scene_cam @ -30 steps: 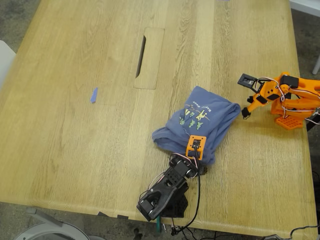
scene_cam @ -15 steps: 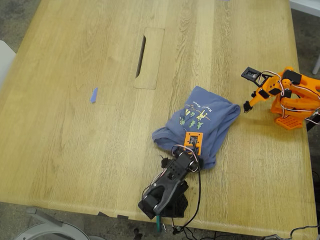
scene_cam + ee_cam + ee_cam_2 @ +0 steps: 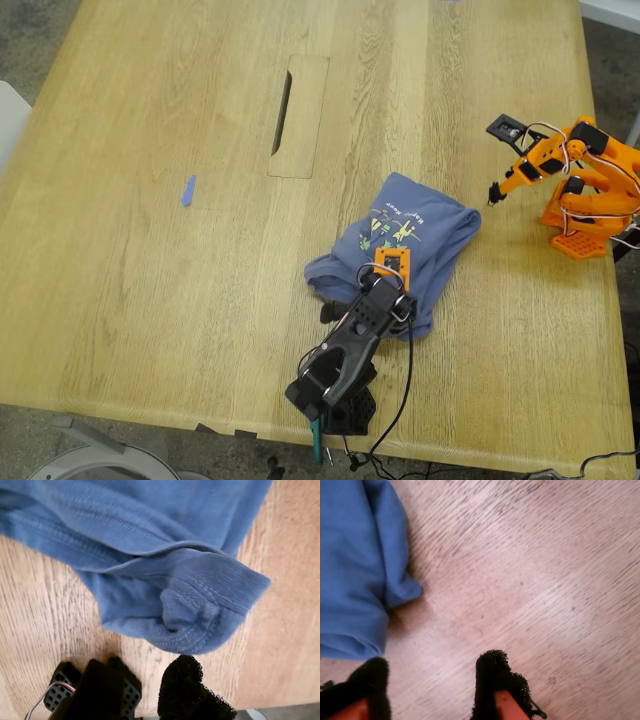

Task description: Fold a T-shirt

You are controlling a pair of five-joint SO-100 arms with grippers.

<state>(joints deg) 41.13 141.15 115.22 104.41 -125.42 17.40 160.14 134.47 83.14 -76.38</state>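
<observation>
the shirt lies bunched mid-table, right of centre in the exterior view. my first gripper, jaws apart and empty, has slid up over its near hem. my second gripper, apart, has lifted clear; folding remains unfinished.

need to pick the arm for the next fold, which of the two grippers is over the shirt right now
My first gripper, on the black arm, hangs over the T-shirt. My second gripper, on the orange arm, is over bare table beside it.
</observation>
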